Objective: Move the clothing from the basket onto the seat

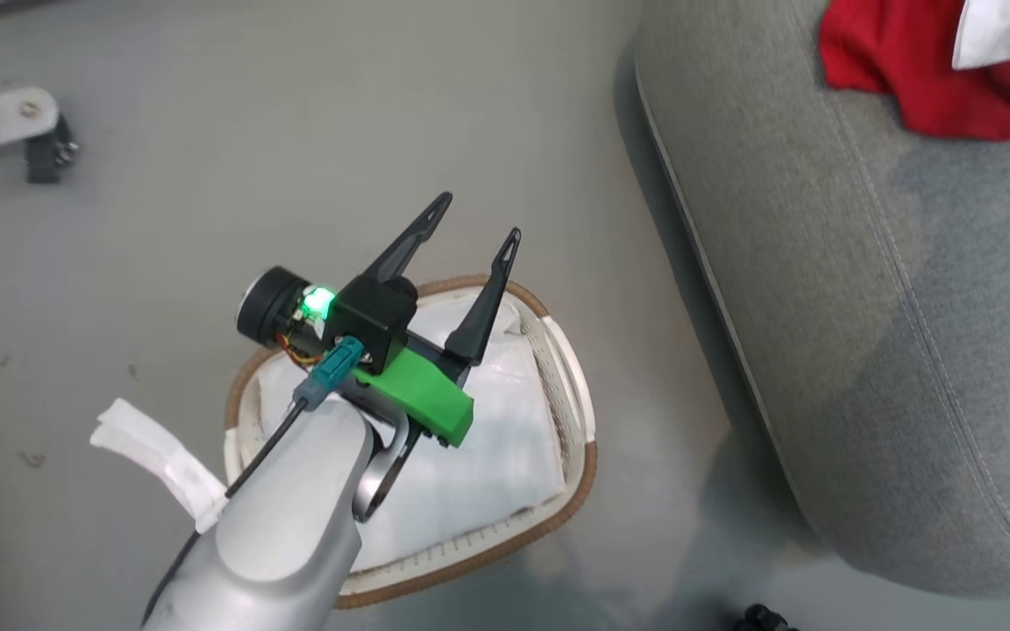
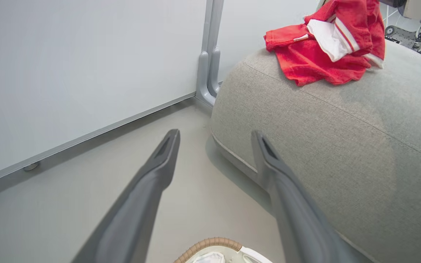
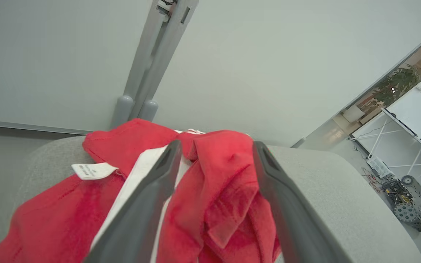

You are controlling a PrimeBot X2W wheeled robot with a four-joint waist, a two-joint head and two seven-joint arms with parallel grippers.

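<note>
The crumpled red jersey (image 1: 917,83), cut off at far right, lettering hidden, lies on the grey seat (image 1: 864,333). The left gripper (image 1: 481,215) gapes empty over the basket (image 1: 568,394); the right gripper (image 3: 216,146), open, over the jersey.

Robotics lab, white partition walls (image 2: 86,65) on metal posts (image 2: 208,54), wheeled robot hardware (image 3: 408,208) beyond.

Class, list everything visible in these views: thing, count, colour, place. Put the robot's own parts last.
seat: one, grey, on the floor.
jersey: one, red with white trim, crumpled on the seat.
laundry basket: one, white with brown rim, beside the seat.
liner: one, white, inside the basket.
wall post: one, grey, behind the seat.
caster leg: one, silver and black, far-left floor.
left gripper: one, dark, open above the basket.
right gripper: one, dark, open over the jersey.
</note>
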